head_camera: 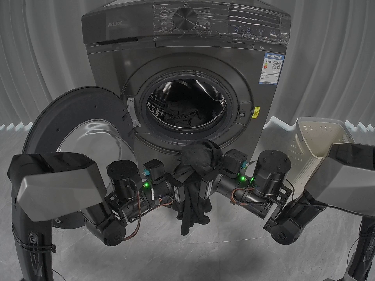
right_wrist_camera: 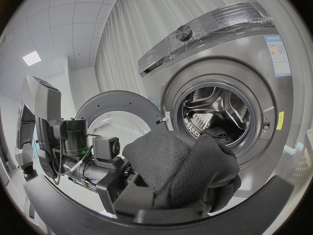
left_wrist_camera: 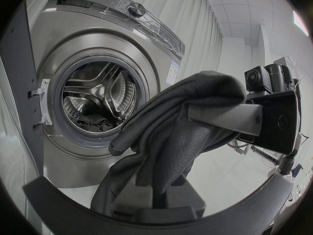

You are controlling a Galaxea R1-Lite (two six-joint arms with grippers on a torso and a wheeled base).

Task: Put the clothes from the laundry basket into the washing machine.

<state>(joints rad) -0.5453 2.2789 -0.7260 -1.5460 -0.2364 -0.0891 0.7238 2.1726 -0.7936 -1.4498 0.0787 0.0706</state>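
A black garment point(head_camera: 195, 164) hangs in front of the washing machine point(head_camera: 187, 59), just below its round opening. My left gripper point(head_camera: 180, 194) and right gripper point(head_camera: 203, 186) face each other and are both shut on it, with the loose end drooping toward the floor. In the left wrist view the garment point(left_wrist_camera: 169, 131) drapes over one grey finger point(left_wrist_camera: 225, 118) of the right gripper. The right wrist view has the cloth bunched point(right_wrist_camera: 182, 167) in front of the drum. Dark clothes point(head_camera: 183, 114) lie inside the drum. The white laundry basket point(head_camera: 320, 145) stands at the right.
The machine's round door point(head_camera: 78, 114) is swung fully open to the left, close to my left arm. Grey curtains hang behind the machine. Bare grey floor lies below the grippers.
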